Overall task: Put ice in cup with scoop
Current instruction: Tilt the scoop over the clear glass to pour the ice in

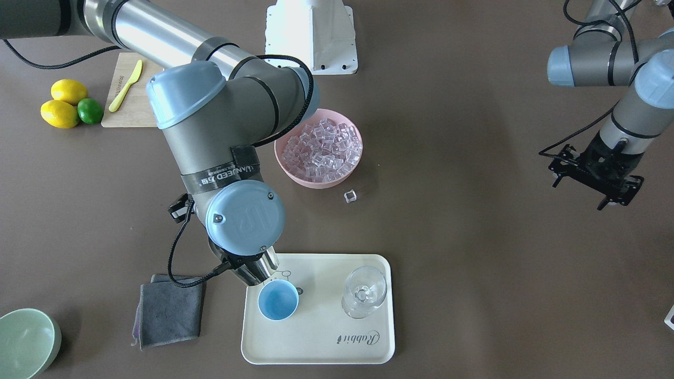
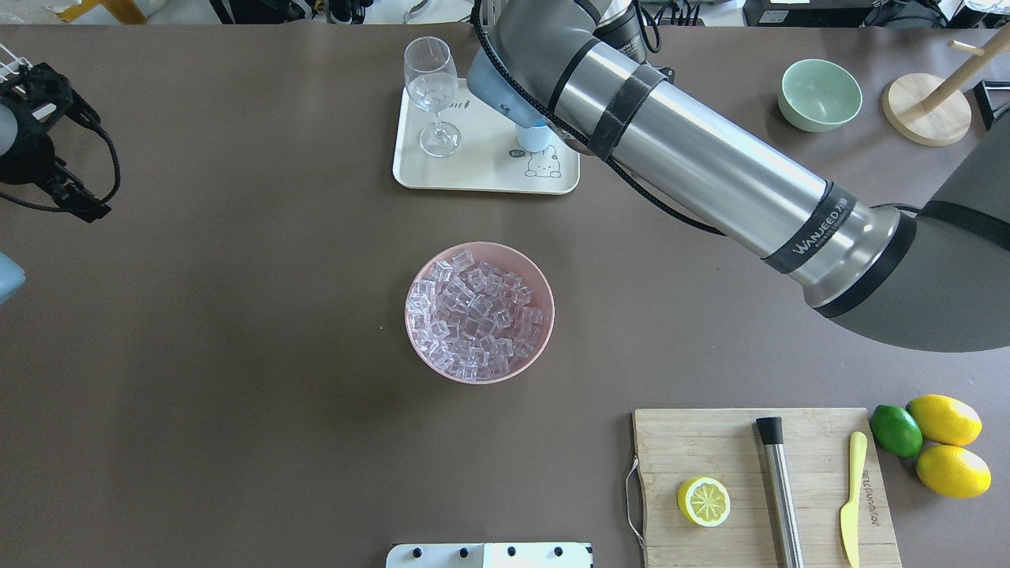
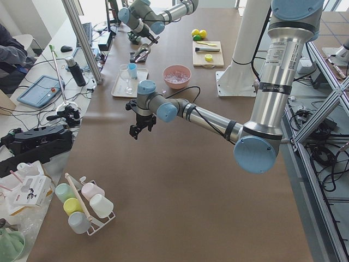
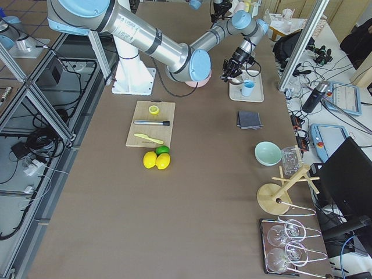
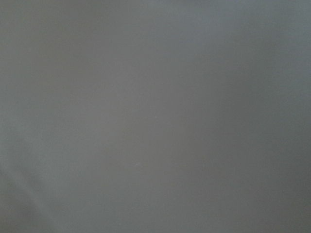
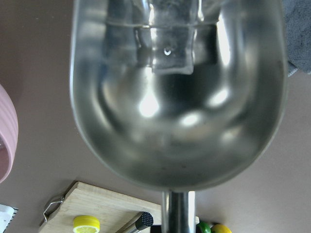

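The light-blue cup (image 1: 277,300) stands on a cream tray (image 1: 316,342); its inside shows only blue. It also shows in the overhead view (image 2: 536,139), half hidden by my right arm. My right gripper (image 4: 231,71) is shut on the handle of the steel scoop (image 1: 260,269), whose mouth tilts down at the cup's rim. In the right wrist view the scoop (image 6: 180,121) fills the frame, with ice (image 6: 170,53) at its far lip. A pink bowl (image 1: 295,173) holds many ice cubes (image 2: 473,315). My left gripper (image 1: 600,181) hangs open and empty, far off.
One loose ice cube (image 1: 350,196) lies on the table by the pink bowl. A clear stemmed glass (image 1: 364,292) shares the tray. A grey cloth (image 1: 171,310) and a pale-green bowl (image 1: 23,342) lie beside it. A cutting board (image 2: 710,442) holds a steel rod (image 2: 779,489).
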Controlling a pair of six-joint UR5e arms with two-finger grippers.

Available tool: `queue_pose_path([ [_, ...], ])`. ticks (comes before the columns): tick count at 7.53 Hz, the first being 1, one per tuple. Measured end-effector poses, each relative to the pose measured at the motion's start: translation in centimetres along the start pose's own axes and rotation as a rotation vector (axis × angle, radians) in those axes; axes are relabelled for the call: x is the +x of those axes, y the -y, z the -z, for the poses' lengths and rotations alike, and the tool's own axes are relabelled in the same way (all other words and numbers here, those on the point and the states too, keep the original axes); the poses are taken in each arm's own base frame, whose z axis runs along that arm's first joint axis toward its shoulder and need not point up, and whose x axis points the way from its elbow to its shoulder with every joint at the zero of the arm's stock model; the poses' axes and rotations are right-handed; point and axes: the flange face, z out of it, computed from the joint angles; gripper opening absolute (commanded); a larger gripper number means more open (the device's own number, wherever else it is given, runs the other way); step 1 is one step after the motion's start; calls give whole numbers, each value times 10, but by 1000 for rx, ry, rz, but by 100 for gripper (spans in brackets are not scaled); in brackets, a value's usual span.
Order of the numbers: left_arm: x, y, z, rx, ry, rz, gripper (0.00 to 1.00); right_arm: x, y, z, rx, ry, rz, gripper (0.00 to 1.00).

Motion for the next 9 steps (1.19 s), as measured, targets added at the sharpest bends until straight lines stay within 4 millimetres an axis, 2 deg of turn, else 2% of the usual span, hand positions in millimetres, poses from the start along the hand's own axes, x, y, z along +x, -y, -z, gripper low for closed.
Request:
queue_pose_path([
  [3,-67,-71,-3,-105,-80,206,98,2,16,10,-70,-32,9,0],
  [6,-138,-157,31,-110,-155,464,98,4,25,14,-117,-52,15,0],
  [7,-154,-180,40,-113,-162,534,98,4,26,16,-122,-55,18,0],
  [9,-169,-213,45,-122,-163,612,98,2,25,18,-119,-57,23,0],
])
